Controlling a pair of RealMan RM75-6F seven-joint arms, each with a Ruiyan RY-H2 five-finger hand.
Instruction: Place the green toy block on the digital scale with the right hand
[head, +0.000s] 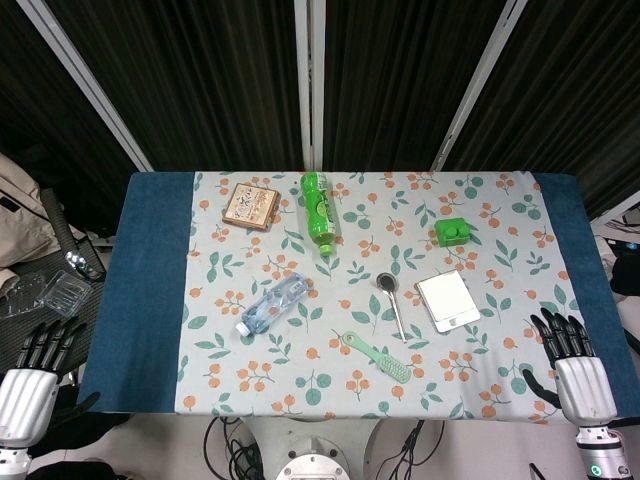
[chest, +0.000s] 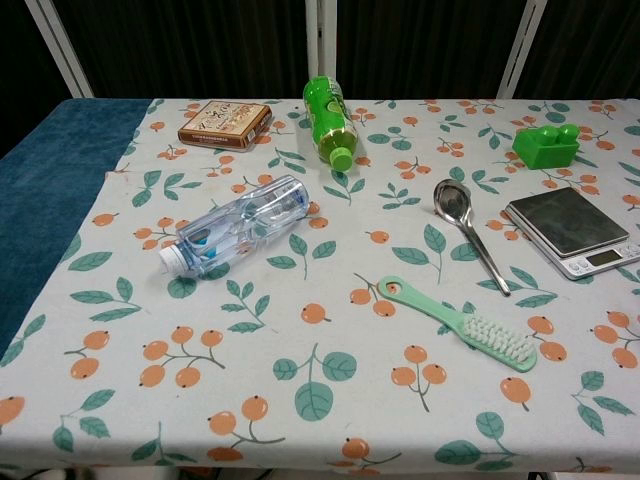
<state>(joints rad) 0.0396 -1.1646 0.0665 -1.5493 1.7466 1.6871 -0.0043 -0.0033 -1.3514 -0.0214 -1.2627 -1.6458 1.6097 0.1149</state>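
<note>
Upper right of the head view: green toy block (head: 453, 231) sits on the floral tablecloth (head: 300, 380), just above the digital scale (head: 448, 301), apart from it. Block looks like hard moulded plastic, likely light, stiff, not fragile, a bit slick; best grip probably across its flat side walls, thumb opposite fingers, clear of the studs. Looks: bright green, squat, rectangular, round studs on top, clearer in the chest view (chest: 546, 145). Scale: square silver platform, small display strip at its near edge. Right hand (head: 572, 350) at lower right frame edge, off the table, fingers spread, holding nothing. Left hand (head: 38, 360) lower left, same, empty.
</note>
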